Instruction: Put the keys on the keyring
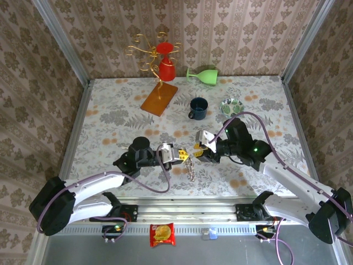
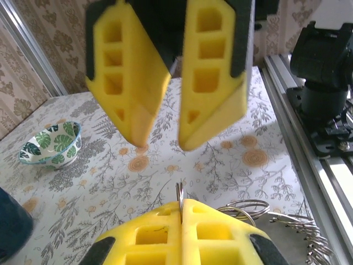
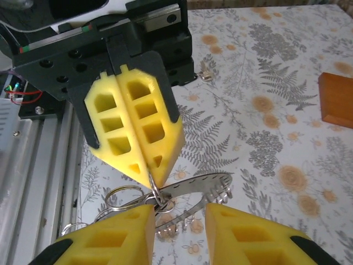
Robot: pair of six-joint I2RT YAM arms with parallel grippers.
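- The left pincer is fully closed, its two yellow tips nipping the thin wire keyring edge-on.
- In the left wrist view the ring stands upright out of the seam between those tips.
- The keys hang in a bunch from that ring and trail off to one side over the tabletop. I cannot tell if they touch it.
- The right pincer stands partly open and holds nothing.
- It faces the left pincer tip to tip, close but apart.
- The key nearest it lies with its long axis across the right pincer's gap, just beyond the tips, not along the line of the fingers.
- The ring sits off-centre in that gap, near one finger.
- The right pincer is the free one, so I judge the next grasp is its job.
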